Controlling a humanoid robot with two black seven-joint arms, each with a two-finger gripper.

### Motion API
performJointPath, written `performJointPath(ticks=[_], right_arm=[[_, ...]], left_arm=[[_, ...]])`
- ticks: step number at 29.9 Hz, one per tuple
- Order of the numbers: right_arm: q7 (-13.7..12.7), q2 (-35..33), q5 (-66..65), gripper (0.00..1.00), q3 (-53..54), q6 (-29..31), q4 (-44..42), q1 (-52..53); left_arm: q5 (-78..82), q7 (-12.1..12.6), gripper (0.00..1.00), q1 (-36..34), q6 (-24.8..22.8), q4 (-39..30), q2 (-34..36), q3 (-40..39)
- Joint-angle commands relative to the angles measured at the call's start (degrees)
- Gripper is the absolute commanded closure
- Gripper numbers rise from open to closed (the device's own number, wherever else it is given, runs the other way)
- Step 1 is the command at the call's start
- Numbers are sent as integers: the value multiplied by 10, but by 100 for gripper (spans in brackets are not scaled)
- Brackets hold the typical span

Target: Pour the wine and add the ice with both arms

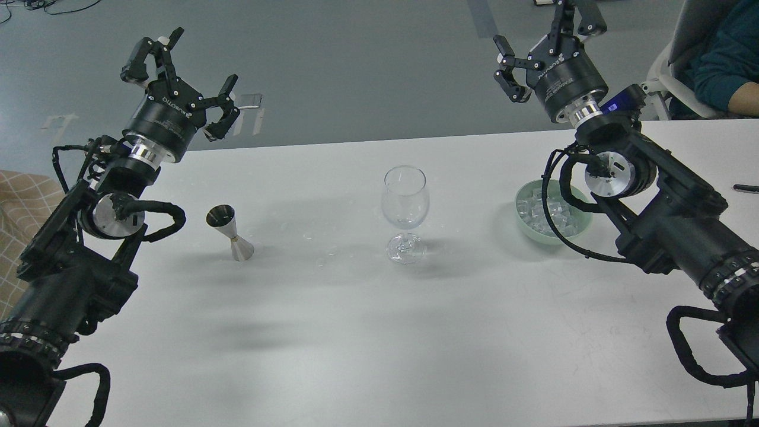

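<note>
Both grippers raised above the far table edge, holding nothing: left gripper (178, 80) fingers spread wide; right gripper (548, 44) likewise spread. Jigger (229, 232) stands upright at left on the white table (379, 332), polished metal, hourglass shape, narrow waist; the wine presumably sits in its upper cup, but no liquid can be made out. Judgement: light, rigid, slippery; pinch at the waist, keep it level or it spills. Glass (405, 212) at table centre, upright, clear, thin-walled bowl on a slim stem and round foot; looks empty. Judgement: fragile and tippy, better left standing and poured into. Ice (542, 212) heaped in a pale green bowl (584, 224) at right, partly hidden behind the right arm's cable; small clear cubes with glossy faces. Judgement: hard, slick, prone to squirting from a pinch; take one cube across flat faces. Faint droplets on the table between jigger and glass.
</note>
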Motion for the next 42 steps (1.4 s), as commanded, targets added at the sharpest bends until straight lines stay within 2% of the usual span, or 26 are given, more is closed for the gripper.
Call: performJointPath(ticks=[1,24,42], right_arm=[[0,0,0,0,0,0,0,0],[1,2,0,0,0,0,-3,6],[5,7,0,0,0,17,-17,7]], left_arm=[[2,-2,2,0,0,-1,0,-1],[2,1,2,2,0,-15,9,0],[2,-6,2,3,0,-15,12,0]])
